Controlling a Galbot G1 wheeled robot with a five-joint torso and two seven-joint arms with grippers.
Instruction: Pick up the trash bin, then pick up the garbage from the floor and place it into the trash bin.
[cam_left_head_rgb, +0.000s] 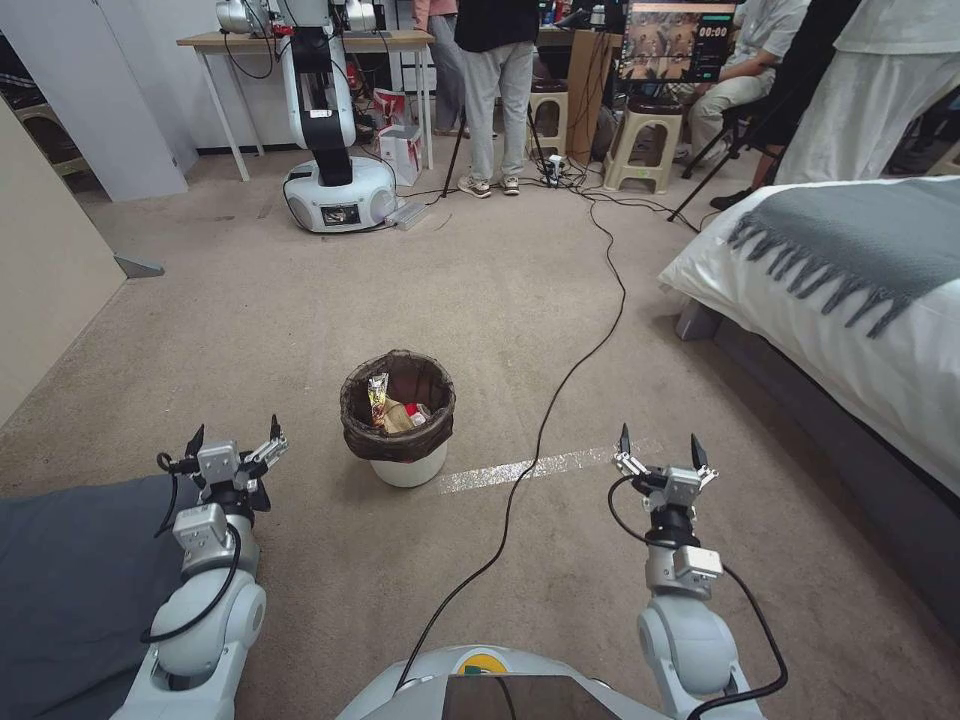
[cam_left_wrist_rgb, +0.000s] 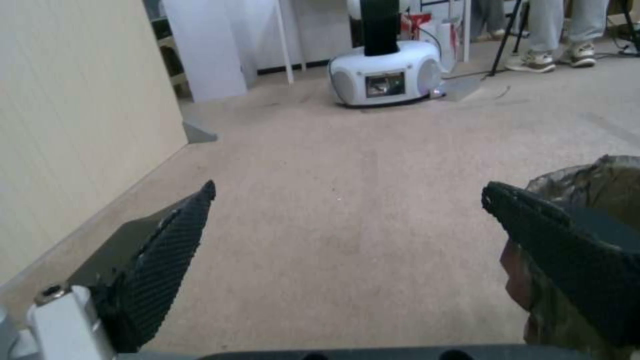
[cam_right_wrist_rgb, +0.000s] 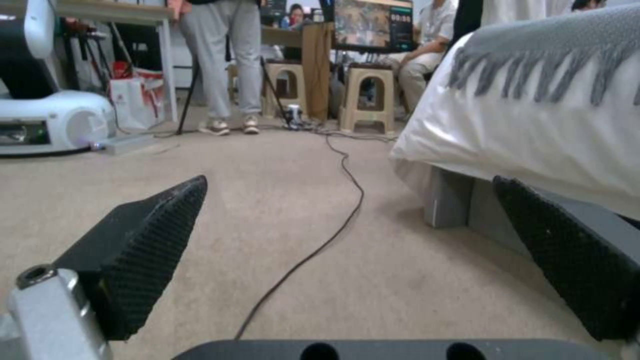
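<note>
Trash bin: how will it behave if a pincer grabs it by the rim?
The trash bin looks like thin plastic holding a few wrappers, so probably light. Its bag folded over the rim may slip or bunch under the pads. It narrows towards its base, so it could tip if nudged.

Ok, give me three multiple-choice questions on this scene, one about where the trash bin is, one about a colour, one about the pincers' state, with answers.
1. Where does the trash bin stand?
A. on the bed
B. on the carpet between the two arms
C. under the table

2. What colour is the bag lining the trash bin?
A. dark brown
B. bright blue
C. yellow

3. How are the left pincer and right pincer?
A. both open, holding nothing
B. both shut on wrappers
C. left shut on the trash bin's rim

Answers: 1 B, it sits on the floor ahead of the robot; 2 A, the liner folded over the white rim is dark brown; 3 A, both wrist views show spread fingers with bare carpet between.
</note>
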